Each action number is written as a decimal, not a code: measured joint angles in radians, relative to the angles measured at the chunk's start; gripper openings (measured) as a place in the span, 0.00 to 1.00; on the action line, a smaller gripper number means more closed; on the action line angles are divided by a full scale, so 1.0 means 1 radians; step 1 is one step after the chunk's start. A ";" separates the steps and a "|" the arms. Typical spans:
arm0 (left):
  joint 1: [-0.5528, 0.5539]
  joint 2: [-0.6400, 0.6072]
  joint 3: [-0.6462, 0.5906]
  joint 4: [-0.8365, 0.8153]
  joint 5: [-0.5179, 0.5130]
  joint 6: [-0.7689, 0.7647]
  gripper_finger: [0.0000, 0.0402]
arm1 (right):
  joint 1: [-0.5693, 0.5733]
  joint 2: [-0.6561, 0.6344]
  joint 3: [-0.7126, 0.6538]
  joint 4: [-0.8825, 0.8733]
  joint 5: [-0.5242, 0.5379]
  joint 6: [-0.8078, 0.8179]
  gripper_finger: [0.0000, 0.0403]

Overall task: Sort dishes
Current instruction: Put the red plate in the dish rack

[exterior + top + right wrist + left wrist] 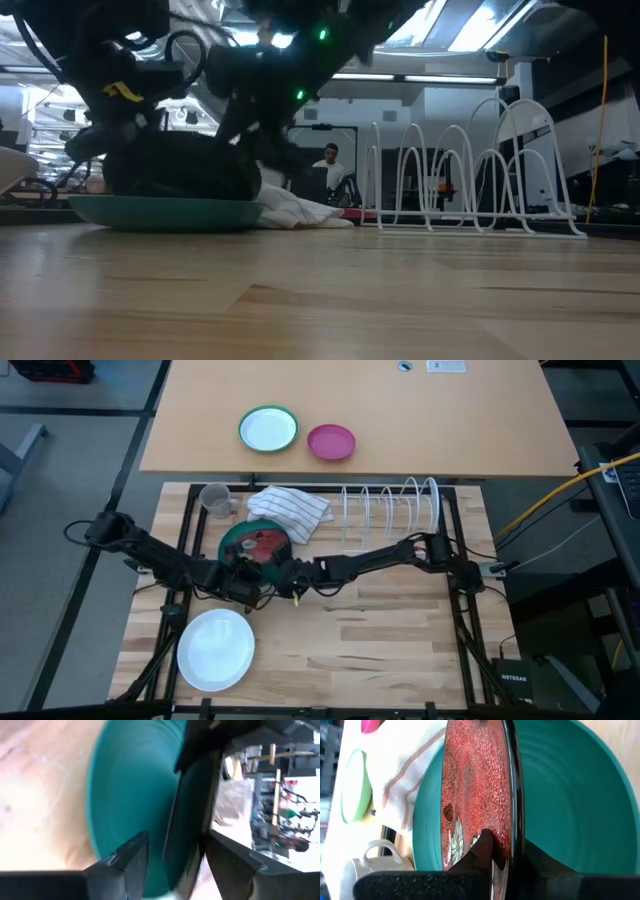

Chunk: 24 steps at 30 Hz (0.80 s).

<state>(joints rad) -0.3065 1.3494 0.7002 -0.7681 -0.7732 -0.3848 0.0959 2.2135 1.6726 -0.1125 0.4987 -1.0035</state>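
Note:
A red-brown glossy plate (268, 544) is over a dark green plate (237, 540) at the table's far left of middle. My left gripper (250, 568) is shut on the red-brown plate's near rim. My right gripper (291, 573) is open, its fingers on either side of that plate's dark edge (189, 820), with a gap showing at one finger. A white plate (215, 648) lies flat at the near left. The green plate's underside rests on the table in the low view (165, 212). My left gripper pinches the red-brown plate's rim (512, 845) between its two fingers, one finger on the speckled top face (482, 847), the other on the dark underside (535, 862). The plate stands tilted up off the green plate (570, 795) behind it.
A white wire dish rack (395, 505) stands at the far right of middle. A striped cloth (290, 510) and a grey mug (214, 498) lie just beyond the plates. A small green-rimmed plate (268, 429) and a pink bowl (331, 442) sit on the far table.

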 joint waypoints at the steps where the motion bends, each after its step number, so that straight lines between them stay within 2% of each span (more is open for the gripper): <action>1: 0.000 -0.008 0.002 -0.004 0.001 -0.010 0.08 | 0.005 -0.011 0.000 -0.019 0.015 0.000 0.49; 9: -0.002 -0.070 0.070 -0.017 0.012 -0.046 0.06 | 0.044 -0.117 -0.002 -0.133 0.039 0.002 0.50; 24: -0.006 -0.101 0.338 -0.145 -0.015 -0.038 0.05 | 0.127 -0.344 -0.002 -0.365 0.323 0.004 0.50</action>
<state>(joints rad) -0.3125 1.2488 1.0378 -0.9126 -0.7880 -0.4229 0.2224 1.8697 1.6711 -0.4771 0.8215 -0.9993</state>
